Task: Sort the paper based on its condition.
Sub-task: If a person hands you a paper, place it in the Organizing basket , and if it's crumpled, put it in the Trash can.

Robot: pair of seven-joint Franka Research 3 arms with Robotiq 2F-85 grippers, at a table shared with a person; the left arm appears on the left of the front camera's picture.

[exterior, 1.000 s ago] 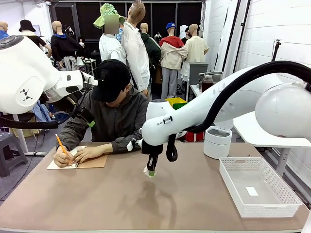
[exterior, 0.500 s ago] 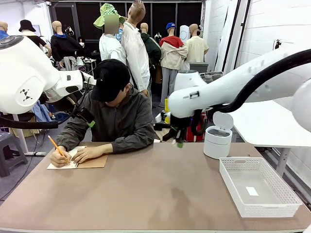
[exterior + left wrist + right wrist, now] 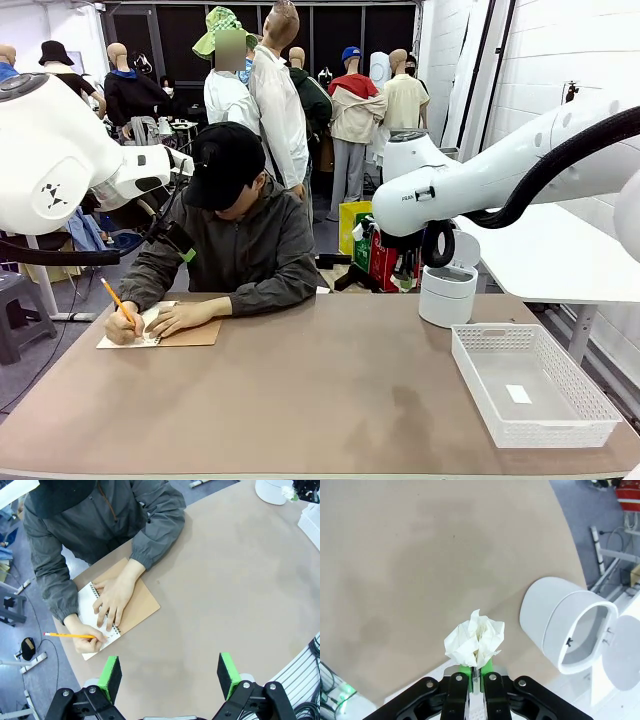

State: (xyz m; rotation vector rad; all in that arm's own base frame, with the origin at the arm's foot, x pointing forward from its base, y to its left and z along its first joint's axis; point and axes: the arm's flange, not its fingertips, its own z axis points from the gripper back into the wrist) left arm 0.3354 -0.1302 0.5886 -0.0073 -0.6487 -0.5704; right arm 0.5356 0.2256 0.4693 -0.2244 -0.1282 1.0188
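1. At the right gripper (image 3: 476,672): clamped tight on the paper (image 3: 475,641), a crumpled white wad that sticks up from between the fingertips.
2. Held in the air, with the brown table (image 3: 420,555) beneath and the bin (image 3: 560,625) near by, paper and bin apart.
3. About the bin: white, round, standing at the table's far right edge, with its lid (image 3: 620,655) swung open.
4. At the left gripper (image 3: 169,672): jaws wide apart, nothing between the green pads (image 3: 110,672). Hangs high and looks down on the table.
5. Below it, at the far side: a person's hand (image 3: 114,597) lying flat on a notebook (image 3: 142,605) with a brown cover, the other hand (image 3: 82,632) writing on the white page with a pencil (image 3: 70,635).
6. At the right end of the table in the front view: a white basket (image 3: 545,432) with a small white label (image 3: 518,394) on its floor.
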